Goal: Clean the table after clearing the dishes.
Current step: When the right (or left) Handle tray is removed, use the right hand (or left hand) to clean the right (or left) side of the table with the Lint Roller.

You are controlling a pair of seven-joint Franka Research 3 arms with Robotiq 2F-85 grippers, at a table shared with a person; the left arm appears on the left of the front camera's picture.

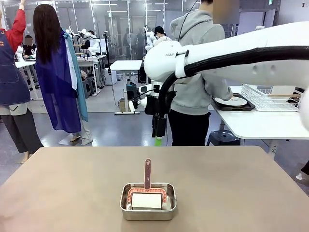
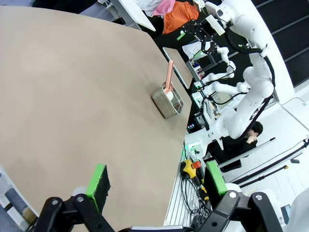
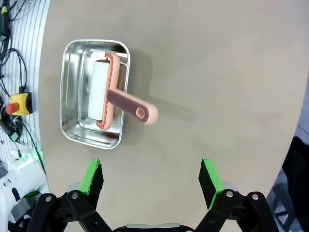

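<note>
1. The table (image 1: 72, 193) is shown as a broad taupe-brown top, with a steel pan (image 1: 147, 214) set on it near the robot's edge, about midway along.
2. A cleaning roller (image 1: 147, 175) is laid in the pan (white roll, pink frame, mauve handle). Its handle is propped over the far rim and pointed towards the person's side.
3. The right gripper (image 3: 152, 178) is held above the tabletop and pointed down at it. Its jaws are spread wide and empty, the green pads (image 3: 94, 175) well apart. In the right wrist view the pan is seen up and to the left, clear of the fingers.
4. The left gripper (image 2: 157, 182) is likewise spread wide and empty, and is held near the table's edge. The pan is seen well apart from it, farther along the top.
5. Of the dishes, a white plate (image 1: 233, 101) is seen on a dark tray (image 1: 243, 108). The tray is placed on the white-topped table (image 1: 256, 123) at the far right, just beside a wire rack (image 1: 268, 96).
6. A person in a grey hoodie (image 1: 193, 72) is seen standing at that smaller table, turned towards the tray.
</note>
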